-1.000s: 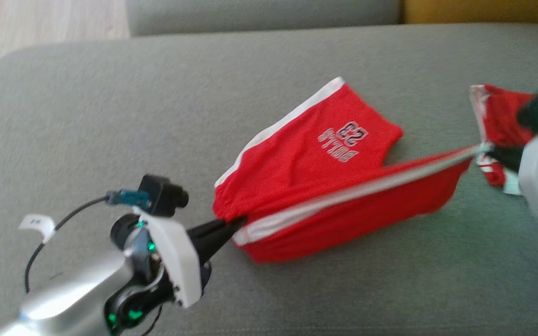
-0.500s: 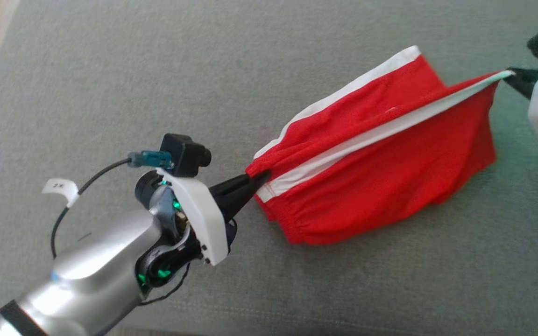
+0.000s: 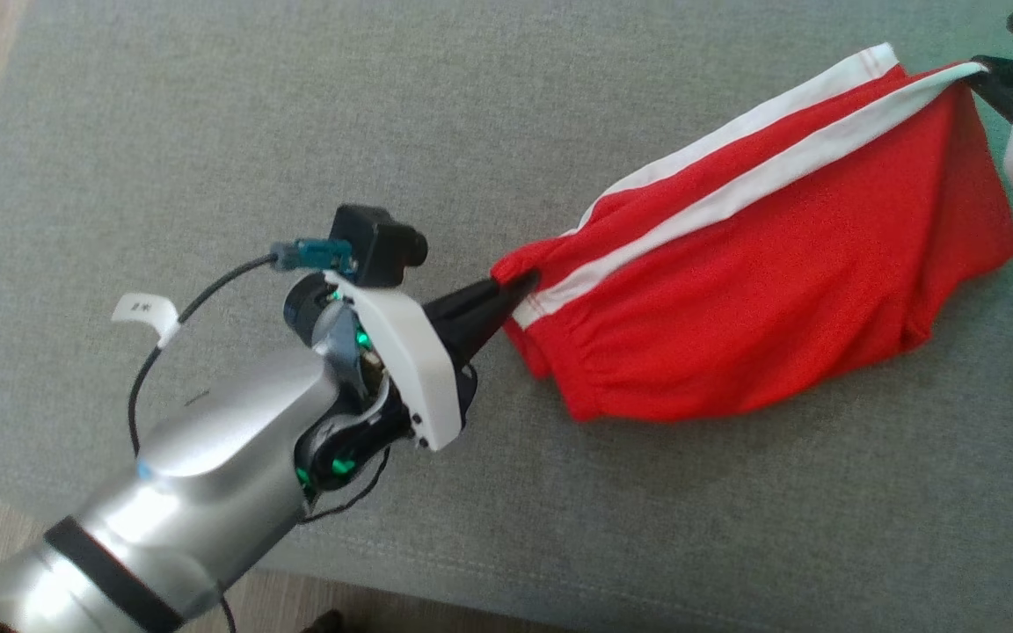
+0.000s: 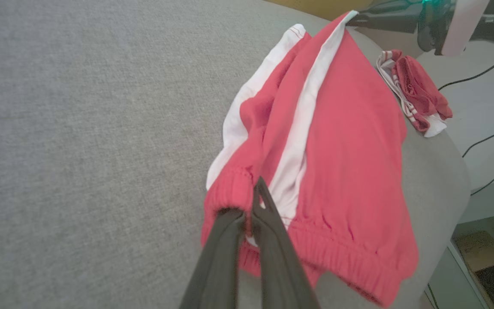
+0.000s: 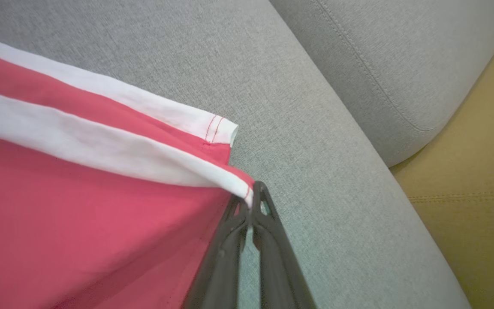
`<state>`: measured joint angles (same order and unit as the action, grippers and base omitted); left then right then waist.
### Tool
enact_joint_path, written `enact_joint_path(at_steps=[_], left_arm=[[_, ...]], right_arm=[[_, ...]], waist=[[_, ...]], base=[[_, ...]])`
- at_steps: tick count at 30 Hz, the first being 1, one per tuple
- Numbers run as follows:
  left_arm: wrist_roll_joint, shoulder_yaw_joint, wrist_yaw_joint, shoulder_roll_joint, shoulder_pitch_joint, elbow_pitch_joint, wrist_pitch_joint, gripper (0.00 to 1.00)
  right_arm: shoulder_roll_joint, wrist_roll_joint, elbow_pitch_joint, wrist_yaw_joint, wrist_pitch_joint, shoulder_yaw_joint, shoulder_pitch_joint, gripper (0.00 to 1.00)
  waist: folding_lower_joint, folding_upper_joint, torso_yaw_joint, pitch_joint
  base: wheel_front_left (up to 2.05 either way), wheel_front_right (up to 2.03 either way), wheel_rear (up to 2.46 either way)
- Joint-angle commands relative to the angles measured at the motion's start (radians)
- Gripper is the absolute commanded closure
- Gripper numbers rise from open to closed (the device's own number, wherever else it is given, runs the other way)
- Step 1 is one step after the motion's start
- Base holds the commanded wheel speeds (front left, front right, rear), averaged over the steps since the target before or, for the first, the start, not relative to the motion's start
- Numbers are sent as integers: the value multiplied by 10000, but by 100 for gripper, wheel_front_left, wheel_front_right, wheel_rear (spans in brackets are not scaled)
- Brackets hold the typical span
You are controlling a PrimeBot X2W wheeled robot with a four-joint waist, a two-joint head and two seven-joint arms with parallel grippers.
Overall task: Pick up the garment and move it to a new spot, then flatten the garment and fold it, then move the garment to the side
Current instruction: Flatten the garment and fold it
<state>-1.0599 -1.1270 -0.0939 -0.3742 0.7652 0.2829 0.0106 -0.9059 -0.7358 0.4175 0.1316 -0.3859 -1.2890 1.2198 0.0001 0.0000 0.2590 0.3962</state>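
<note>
**Red shorts, mid-fold: stretched edge now carried over the printed panel**

Item: garment (image 3: 761,290), striped half held taut, the rest lying on grey cushion (image 3: 207,132). Soft, light, limp; best gripped at elastic waistband and hem. Left gripper (image 3: 522,284) pinches waistband; right gripper (image 5: 253,196) pinches hem corner.

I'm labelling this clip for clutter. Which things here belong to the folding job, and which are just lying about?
In the job: red shorts, pinched at the waistband by the left gripper and at a leg hem by the right gripper; grey cushion under them.
Lying about: crumpled red-and-white garment, yellow surface.
</note>
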Motion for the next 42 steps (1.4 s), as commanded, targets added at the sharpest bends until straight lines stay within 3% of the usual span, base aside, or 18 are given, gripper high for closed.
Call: enact_joint_path(at_steps=[1,11,12,13,14,15,24,30,37,42], left_arm=[[71,389,-68,-133,575,-74,154,100],[137,283,-214,220,890,684,394,100],[122,239,-235,247,898,781,396,100],[106,219,-244,259,905,817,384,100],[117,197,-250,261,923,859,378,80],[145,200,-212,265,937,931,403,2],[295,327,113,259,796,1505,924,0],[257,968,576,168,521,1799,2011,0],[360,2937,1379,188,-69,1488,2499,0],[1589,5040,1706,481,-1318,565,2507,0]], right_arm=[[-112,133,-43,-9,106,90,83,100],[215,-171,715,-9,724,89,312,100],[272,-487,883,-9,749,89,254,54],[309,-634,943,-9,747,89,242,0],[332,-634,951,-9,799,89,232,0],[347,-651,985,-9,790,89,180,0],[867,-1131,1937,-9,1593,210,-184,0],[1826,-1644,2538,-9,3870,1033,-991,0],[2987,-1531,3558,-9,6158,2577,-2039,0],[3849,-124,3772,-9,6467,4604,-2965,0]], waist=[[-1,0,67,163],[-1,0,141,456],[-1,0,146,446],[-1,0,148,447],[-1,0,150,445],[-1,0,149,429],[-1,0,-185,-284],[-1,0,-674,-1312],[-1,0,-1398,-2380],[-1,0,-1906,-2905]], base=[[0,0,0],[0,0,0],[0,0,0],[0,0,0],[0,0,0],[0,0,0],[0,0,0],[0,0,0],[0,0,0],[0,0,0]])
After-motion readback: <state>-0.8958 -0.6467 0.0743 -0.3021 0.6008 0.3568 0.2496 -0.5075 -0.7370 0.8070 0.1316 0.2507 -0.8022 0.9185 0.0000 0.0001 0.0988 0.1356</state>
